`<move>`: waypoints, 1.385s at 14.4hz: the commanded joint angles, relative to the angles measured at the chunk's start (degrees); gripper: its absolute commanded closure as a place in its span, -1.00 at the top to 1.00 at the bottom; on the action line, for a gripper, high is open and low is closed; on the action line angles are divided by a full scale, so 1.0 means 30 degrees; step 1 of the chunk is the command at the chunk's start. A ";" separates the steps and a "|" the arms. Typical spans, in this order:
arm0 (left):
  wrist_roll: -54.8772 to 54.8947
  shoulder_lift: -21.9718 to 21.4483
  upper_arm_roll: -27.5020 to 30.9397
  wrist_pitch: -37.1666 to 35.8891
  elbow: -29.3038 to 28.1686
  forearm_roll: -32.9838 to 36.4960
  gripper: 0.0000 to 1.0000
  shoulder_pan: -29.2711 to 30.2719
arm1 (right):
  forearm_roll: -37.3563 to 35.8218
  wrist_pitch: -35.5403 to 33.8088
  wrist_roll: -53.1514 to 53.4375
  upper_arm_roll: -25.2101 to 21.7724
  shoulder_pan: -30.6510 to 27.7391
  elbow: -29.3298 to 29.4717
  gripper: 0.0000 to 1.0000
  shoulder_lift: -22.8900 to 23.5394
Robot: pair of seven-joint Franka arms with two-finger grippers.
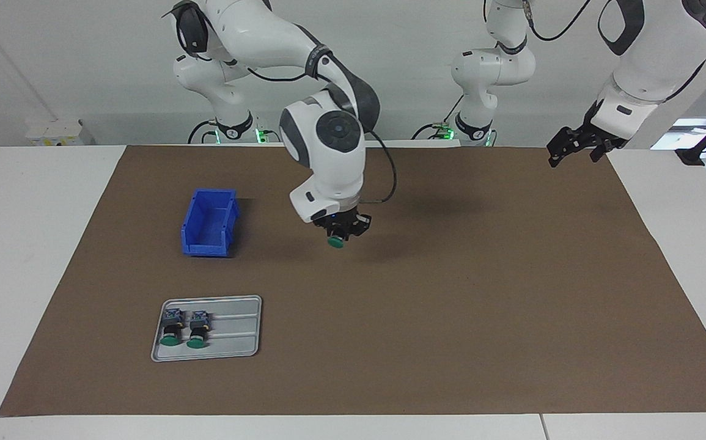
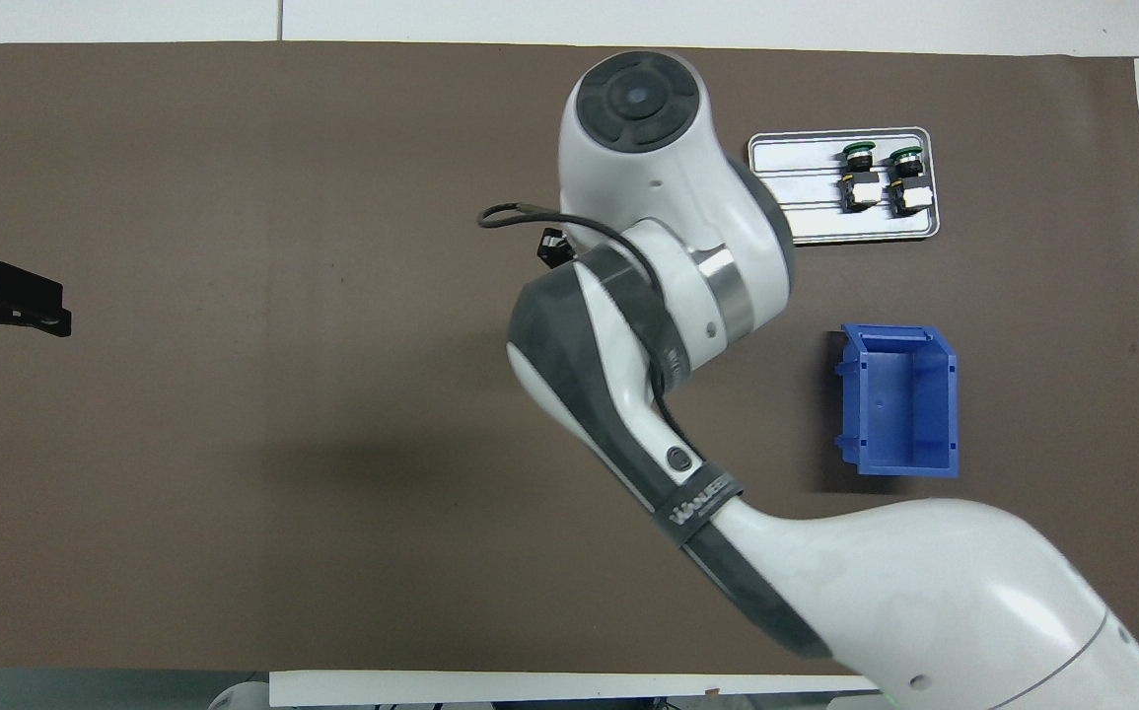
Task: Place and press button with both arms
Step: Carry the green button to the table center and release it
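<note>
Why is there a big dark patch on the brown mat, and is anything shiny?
In the overhead view, the soft dark patch on the mat is a shadow, most likely the big arm's. In the facing view, a faint shadow lies under the right gripper, which holds a button, and another beside the blue bin. The metal tray glares pale in the overhead view.

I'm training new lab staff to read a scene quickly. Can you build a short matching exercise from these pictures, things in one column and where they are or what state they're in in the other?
Things:
1. right pincer
2. left pincer
3. blue bin
4. metal tray

Places or states:
A. stands empty
B. shut on a green-capped button, up over the brown mat
C. holds two buttons
D. open, waiting at its own end of the table

Pairs: 1-B, 2-D, 3-A, 4-C
</note>
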 commanded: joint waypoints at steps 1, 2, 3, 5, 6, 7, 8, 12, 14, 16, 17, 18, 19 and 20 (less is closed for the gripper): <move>0.0180 -0.0396 0.0007 0.0085 -0.0293 0.0136 1.00 0.0116 | 0.0195 0.0593 0.5037 0.0207 0.0573 -0.0473 -1.00 -0.0211; 0.0181 -0.0396 0.0007 0.0085 -0.0293 0.0136 1.00 0.0145 | 0.0195 0.0771 0.7614 0.0499 0.0605 -0.0620 -0.97 -0.0182; 0.0181 -0.0396 0.0007 0.0056 -0.0293 0.0136 1.00 0.0145 | 0.0166 0.0946 1.0076 0.0821 0.0750 -0.0650 -0.96 -0.0008; 0.0181 -0.0396 0.0007 -0.0002 -0.0293 0.0136 1.00 0.0145 | 0.0195 0.2579 1.6075 0.0883 0.1510 -0.1495 -0.91 0.0170; 0.0181 -0.0396 0.0036 -0.0003 -0.0293 0.0136 1.00 0.0145 | 0.0166 0.3604 1.9470 0.0883 0.1629 -0.1732 -0.88 0.0373; 0.0181 -0.0396 0.0007 0.0026 -0.0293 0.0136 1.00 0.0145 | 0.0136 0.4049 2.1593 0.0912 0.1659 -0.1735 -0.86 0.0752; 0.0152 -0.0396 0.0007 -0.0003 -0.0293 0.0136 1.00 0.0145 | 0.0136 0.4315 2.2252 0.0970 0.1921 -0.1764 -0.86 0.1133; 0.0005 -0.0425 0.0007 -0.0149 -0.0293 0.0136 1.00 0.0116 | 0.0136 0.6307 2.2463 0.0971 0.2070 -0.4220 -0.86 0.0875; 0.0005 -0.0425 0.0036 -0.0120 -0.0293 0.0136 1.00 0.0145 | 0.0136 0.6863 2.2551 0.0971 0.2098 -0.5157 -0.85 0.0611; -0.0053 -0.0396 0.0036 -0.0091 -0.0293 0.0136 1.00 0.0145 | 0.0136 0.7305 2.3135 0.0971 0.2158 -0.5688 -0.81 0.0463; -0.0112 -0.0396 0.0036 -0.0091 -0.0293 0.0136 1.00 0.0145 | 0.0136 0.7277 2.3138 0.0971 0.2129 -0.5719 -0.72 0.0434; -0.0112 -0.0396 0.0094 -0.0091 -0.0293 0.0136 1.00 0.0145 | 0.0136 0.7363 2.3022 0.0971 0.2099 -0.5719 -0.30 0.0463; -0.0112 -0.0425 0.0066 -0.0062 -0.0293 0.0136 1.00 0.0145 | 0.0136 0.7973 2.2846 0.0971 0.2157 -0.5748 0.14 0.0463; -0.0141 -0.0396 0.0065 -0.0061 -0.0293 0.0136 1.00 0.0145 | 0.0136 0.8414 2.2845 0.0971 0.2187 -0.5864 0.38 0.0463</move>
